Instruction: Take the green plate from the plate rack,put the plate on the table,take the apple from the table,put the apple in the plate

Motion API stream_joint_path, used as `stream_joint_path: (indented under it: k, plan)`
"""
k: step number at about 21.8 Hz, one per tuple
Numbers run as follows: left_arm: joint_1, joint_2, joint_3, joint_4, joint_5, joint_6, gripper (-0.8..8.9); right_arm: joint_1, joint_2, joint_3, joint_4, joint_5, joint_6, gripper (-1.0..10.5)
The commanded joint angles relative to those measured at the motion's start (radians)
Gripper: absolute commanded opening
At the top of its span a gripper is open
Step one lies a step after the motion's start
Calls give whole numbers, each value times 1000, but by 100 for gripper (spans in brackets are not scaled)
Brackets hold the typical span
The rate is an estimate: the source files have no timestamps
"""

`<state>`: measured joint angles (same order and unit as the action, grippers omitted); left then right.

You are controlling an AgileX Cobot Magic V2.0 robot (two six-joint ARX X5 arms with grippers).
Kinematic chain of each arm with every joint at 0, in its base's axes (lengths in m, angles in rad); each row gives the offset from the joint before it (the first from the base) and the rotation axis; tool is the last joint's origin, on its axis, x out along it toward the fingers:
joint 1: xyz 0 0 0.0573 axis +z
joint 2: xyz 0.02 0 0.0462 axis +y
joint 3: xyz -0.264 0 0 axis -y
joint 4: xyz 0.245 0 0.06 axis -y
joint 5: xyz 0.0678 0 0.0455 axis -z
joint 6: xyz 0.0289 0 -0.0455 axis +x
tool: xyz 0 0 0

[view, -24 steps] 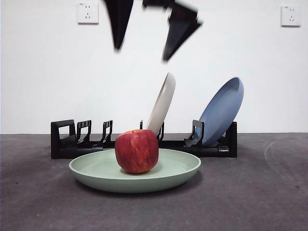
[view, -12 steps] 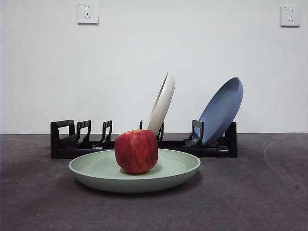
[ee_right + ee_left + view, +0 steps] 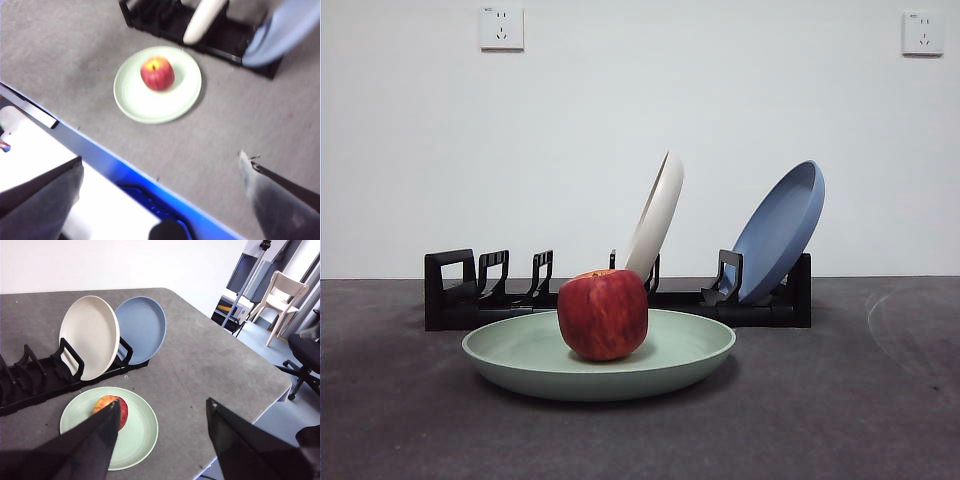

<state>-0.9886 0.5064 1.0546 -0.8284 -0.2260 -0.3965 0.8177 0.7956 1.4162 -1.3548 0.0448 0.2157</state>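
The red apple point(image 3: 604, 313) sits in the pale green plate point(image 3: 510, 357), which lies flat on the dark grey table point(image 3: 840, 400) in front of the black plate rack point(image 3: 480, 295). The apple point(image 3: 112, 410) and green plate point(image 3: 137, 432) also show in the left wrist view, below my open, empty left gripper point(image 3: 162, 415). The right wrist view shows the apple point(image 3: 157, 73) on the green plate point(image 3: 135, 100) from high up; my right gripper point(image 3: 160, 165) is open, empty and far above the table. Neither gripper shows in the front view.
A cream-white plate point(image 3: 658, 215) and a blue plate point(image 3: 780, 230) stand tilted in the rack. The table's edge point(image 3: 100, 150) runs near the right gripper. A chair point(image 3: 285, 295) stands beyond the table.
The two black jaws seen at the top of the front view a second ago have risen out of that view. The apple and plates have not moved.
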Motion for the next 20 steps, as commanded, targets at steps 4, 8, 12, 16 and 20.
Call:
stream_joint_path:
  k: [4,8,12,16,20]
  plan:
    - [0,32,-5,6,24,-17,-24,1,-47,-48,-23,17,42,-29]
    - [-2,52,-5,6,24,-13,-8,1,-47,-48,-23,27,43,-11]
    - [-2,54,-5,6,24,-11,-8,1,-47,-48,-23,37,44,-11]
    - [-1,59,-5,6,23,-44,-3,1,-47,-47,-23,48,45,1]
    - [-1,81,-5,6,16,-44,-3,1,-47,-47,-20,112,53,1]
